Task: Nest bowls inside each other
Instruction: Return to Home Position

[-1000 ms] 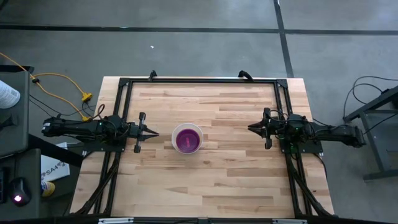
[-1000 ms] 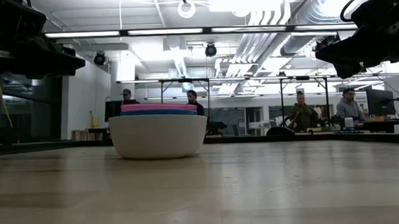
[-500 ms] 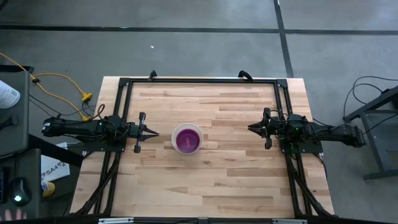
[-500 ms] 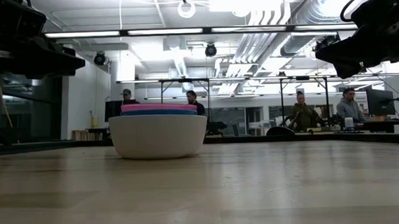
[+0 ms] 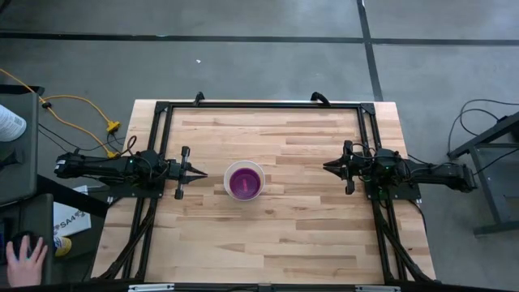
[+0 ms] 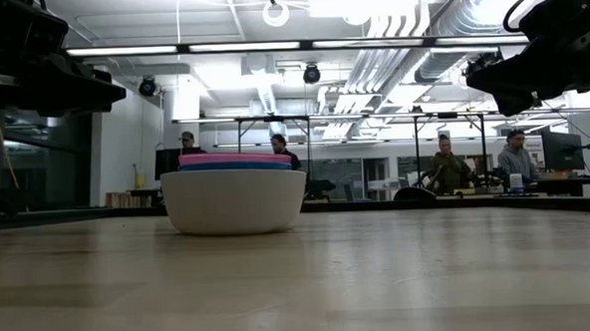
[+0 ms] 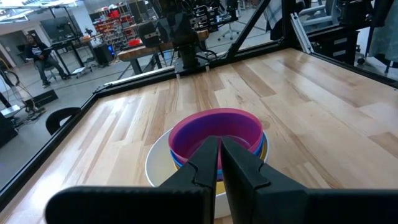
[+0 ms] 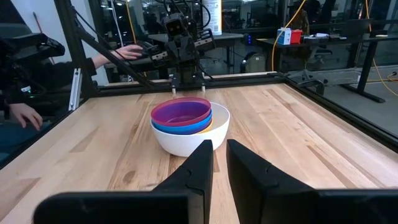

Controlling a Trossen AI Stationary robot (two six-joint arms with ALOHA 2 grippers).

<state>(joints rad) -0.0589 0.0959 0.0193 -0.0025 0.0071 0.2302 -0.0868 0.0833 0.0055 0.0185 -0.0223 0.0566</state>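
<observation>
Nested bowls (image 5: 244, 180), upright, table centre

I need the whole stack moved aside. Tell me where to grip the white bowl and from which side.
Grip the white bowl at its rim, from above on the left, where the left pincer is closest. Yellow, blue and purple bowls fill its middle, so pinch the rim where the wall shows bare outside them.

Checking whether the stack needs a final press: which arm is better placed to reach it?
Left, probably. The left hand sits nearer the nested bowls than the right hand; both are empty and off the stack.
</observation>
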